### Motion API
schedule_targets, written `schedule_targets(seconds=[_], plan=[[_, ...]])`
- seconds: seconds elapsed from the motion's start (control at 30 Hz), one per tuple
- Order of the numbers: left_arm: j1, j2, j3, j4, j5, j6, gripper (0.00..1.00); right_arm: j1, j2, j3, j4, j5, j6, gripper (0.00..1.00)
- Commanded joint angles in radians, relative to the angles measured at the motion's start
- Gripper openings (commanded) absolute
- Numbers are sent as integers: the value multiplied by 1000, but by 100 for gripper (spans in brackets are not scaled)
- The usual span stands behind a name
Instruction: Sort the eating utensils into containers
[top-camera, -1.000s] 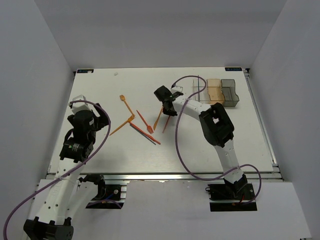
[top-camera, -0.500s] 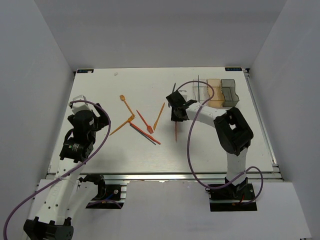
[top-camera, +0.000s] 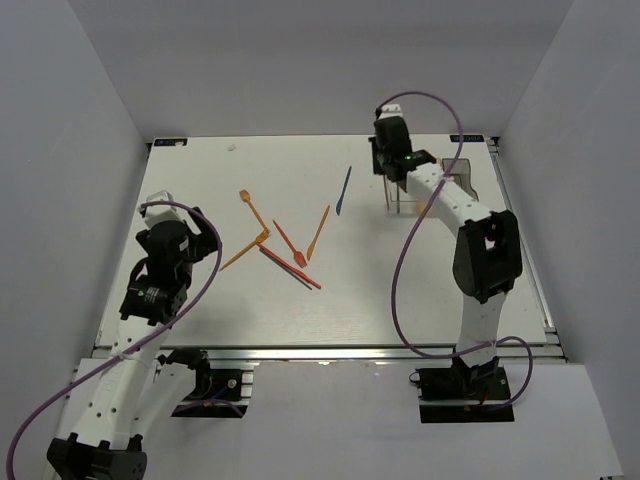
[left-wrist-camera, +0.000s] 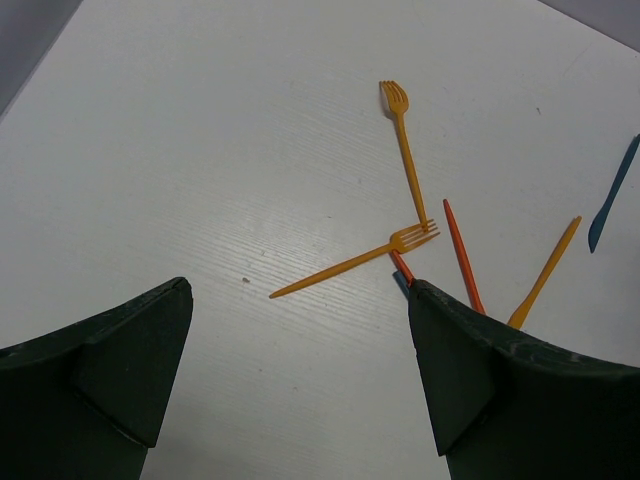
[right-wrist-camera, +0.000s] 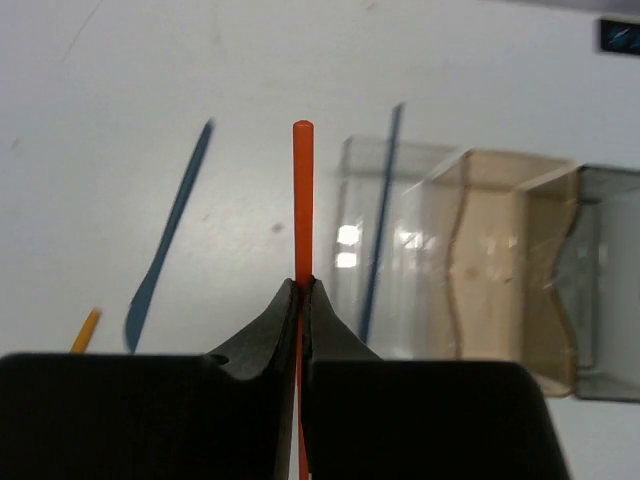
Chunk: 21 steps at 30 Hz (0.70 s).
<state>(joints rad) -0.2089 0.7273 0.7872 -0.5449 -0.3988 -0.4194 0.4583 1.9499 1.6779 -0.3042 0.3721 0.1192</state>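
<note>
My right gripper (right-wrist-camera: 302, 288) is shut on a thin red utensil (right-wrist-camera: 302, 200), held just left of the containers (right-wrist-camera: 490, 260), a row of clear, orange-tinted and smoky grey bins. A dark blue utensil (right-wrist-camera: 383, 210) leans in the clear bin. In the top view the right gripper (top-camera: 386, 165) is at the back right by the bins (top-camera: 467, 178), which the arm partly hides. A blue knife (top-camera: 343, 190) lies to their left. Orange, red and dark utensils (top-camera: 290, 250) lie mid-table. My left gripper (left-wrist-camera: 300, 290) is open and empty above the table, near an orange fork (left-wrist-camera: 350, 262).
In the left wrist view another orange fork (left-wrist-camera: 403, 140), a red utensil (left-wrist-camera: 460, 255), an orange knife (left-wrist-camera: 545, 272) and the blue knife (left-wrist-camera: 612, 195) lie spread beyond the fingers. White walls enclose the table on three sides. The right arm's purple cable (top-camera: 400, 290) loops over the table.
My right gripper has carried the red utensil from the middle of the table up and right to the bins. The blue knife stays on the table. The left arm has not moved.
</note>
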Motion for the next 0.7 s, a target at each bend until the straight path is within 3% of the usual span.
schedule_targets(seconds=[0.0, 0.33, 0.47, 0.67], plan=[[-6, 6, -9, 11, 11, 4, 98, -73, 49, 104, 80, 39, -113, 0], [-6, 63, 0, -1, -17, 5, 98, -179, 287, 336, 184, -10, -176, 0], [-6, 57, -5, 3, -23, 5, 98, -182, 296, 301, 224, 7, -170, 0], [-6, 78, 1, 0, -15, 5, 98, -185, 225, 122, 293, -7, -135, 0]])
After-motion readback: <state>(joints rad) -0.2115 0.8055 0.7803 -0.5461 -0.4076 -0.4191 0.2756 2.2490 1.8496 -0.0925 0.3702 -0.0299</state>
